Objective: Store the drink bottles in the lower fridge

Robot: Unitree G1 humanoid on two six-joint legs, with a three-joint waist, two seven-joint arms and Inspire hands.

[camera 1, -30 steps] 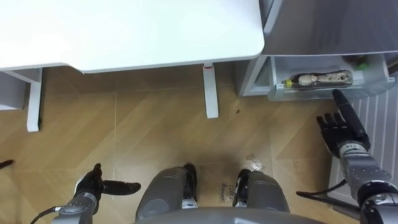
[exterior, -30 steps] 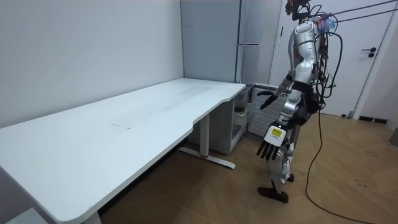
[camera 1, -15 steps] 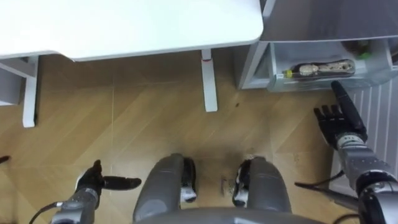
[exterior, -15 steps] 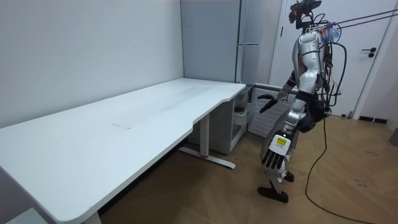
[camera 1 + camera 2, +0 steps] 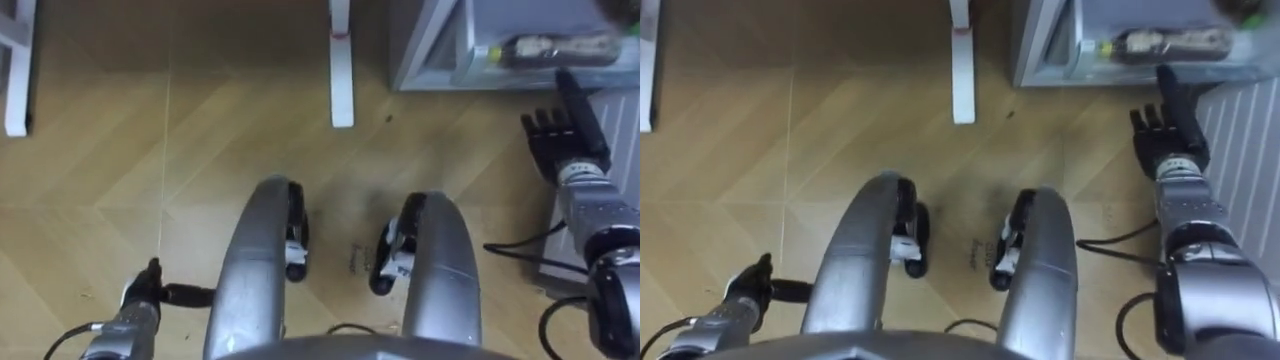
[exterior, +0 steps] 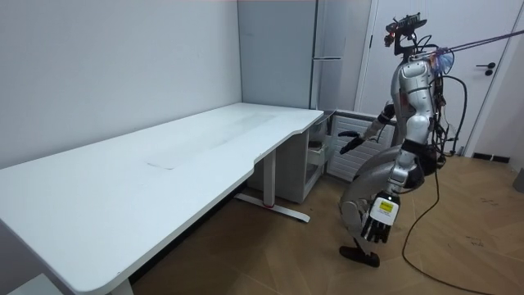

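Right hand (image 5: 562, 140), fingers straight, beside the fridge (image 5: 432, 52) drawer; its bottle (image 5: 548, 46) looks rigid, likely slick; best gripped mid-body.

Table (image 6: 205, 156): along the wall on the room view's left, its leg (image 5: 341, 60) ahead of the robot's feet
Fridge (image 6: 327, 49): behind the table's far end
Drawer (image 5: 472, 66): out at the fridge's foot, right of the table leg
Bottle (image 5: 545, 47): on its side in the drawer
Right hand (image 5: 560, 135): just before the drawer's front, near the bottle
Left hand (image 5: 150, 295): low at the robot's left side, well apart from the drawer
Door (image 6: 483, 74): behind the robot, at the room view's right
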